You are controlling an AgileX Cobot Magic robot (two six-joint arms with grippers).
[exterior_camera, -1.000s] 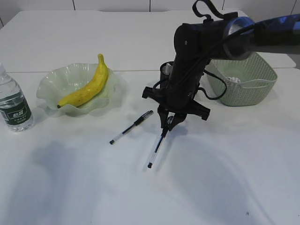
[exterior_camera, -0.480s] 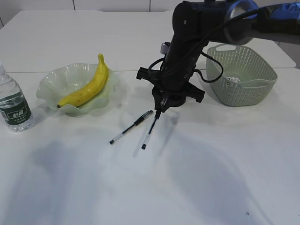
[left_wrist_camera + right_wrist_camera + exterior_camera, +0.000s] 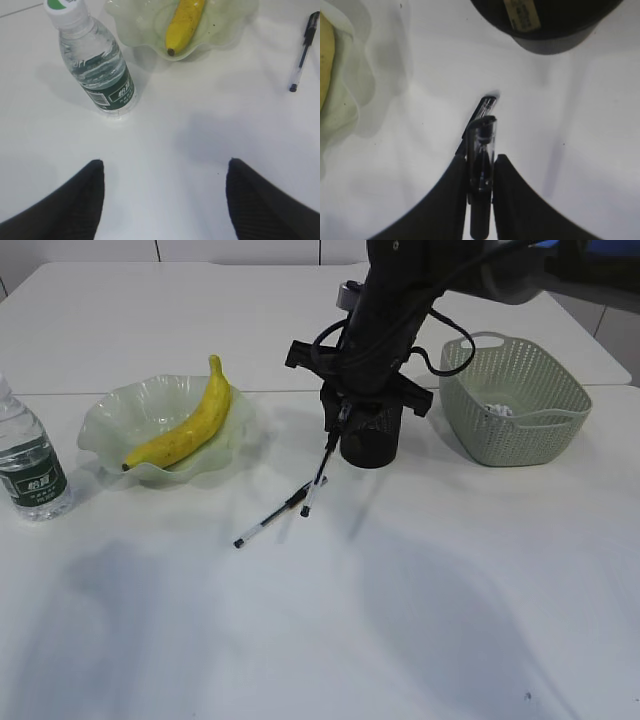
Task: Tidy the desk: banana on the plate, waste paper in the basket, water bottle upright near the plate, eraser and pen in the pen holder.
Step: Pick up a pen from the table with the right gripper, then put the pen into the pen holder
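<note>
Banana [image 3: 185, 425] lies on the plate [image 3: 105, 420], bottle [image 3: 30, 470] upright beside it. Right claw [image 3: 340, 420] grips one pen [image 3: 322, 465] beside the holder [image 3: 370, 440]; another pen [image 3: 275, 518] remains nearby. Left claw [image 3: 162, 200] gapes, holding nothing.

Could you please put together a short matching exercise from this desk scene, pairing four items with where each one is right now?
Things:
1. banana
2. water bottle
3. held pen
4. second pen

Places or states:
A. lying flat on the table
B. clamped in the right gripper, hanging off the table
C. lying in the pale green plate
D. standing upright to the left of the plate

Right pairs: 1-C, 2-D, 3-B, 4-A
</note>
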